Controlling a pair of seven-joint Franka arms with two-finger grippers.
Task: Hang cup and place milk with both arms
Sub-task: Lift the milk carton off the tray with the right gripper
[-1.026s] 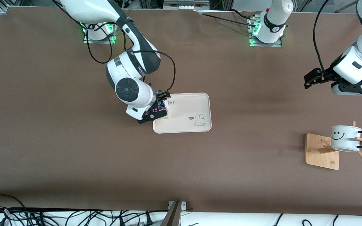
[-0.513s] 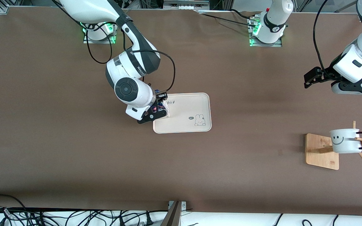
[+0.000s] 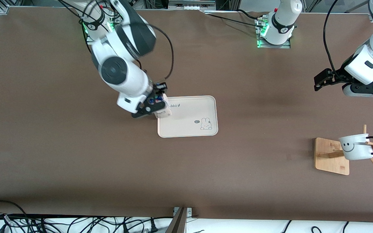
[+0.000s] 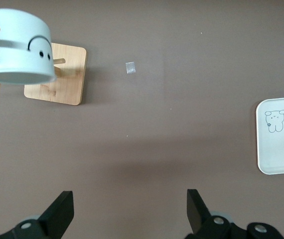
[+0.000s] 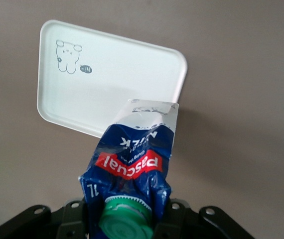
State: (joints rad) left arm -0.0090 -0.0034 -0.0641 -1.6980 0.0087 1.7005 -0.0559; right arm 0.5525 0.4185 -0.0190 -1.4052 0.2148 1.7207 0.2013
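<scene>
- Closed a moment ago on the milk (image 5: pixel 132 164): right gripper (image 3: pixel 151 105) clamped round the carton's crumpled upper part, and now lifted over the tray (image 3: pixel 202 106) corner toward the right arm's end — earlier low on the tray, jaws apart.
- Reads as a re-grasp, so the milk step looks undone rather than finished.
- Cup (image 3: pixel 356 147) hung by its black handle on the wooden rack (image 3: pixel 330 157), tilted more than a second ago — probably settling on its peg.
- Left gripper (image 4: pixel 127 216) spread wide, empty, over bare table near the rack; arm waiting.
- Right wrist view alone: green cap, crushed blue carton — mostly hidden under the arm from the front, though the white base shows above the tray edge.
- Left wrist view alone: both empty fingers (image 4: pixel 60 214).
</scene>
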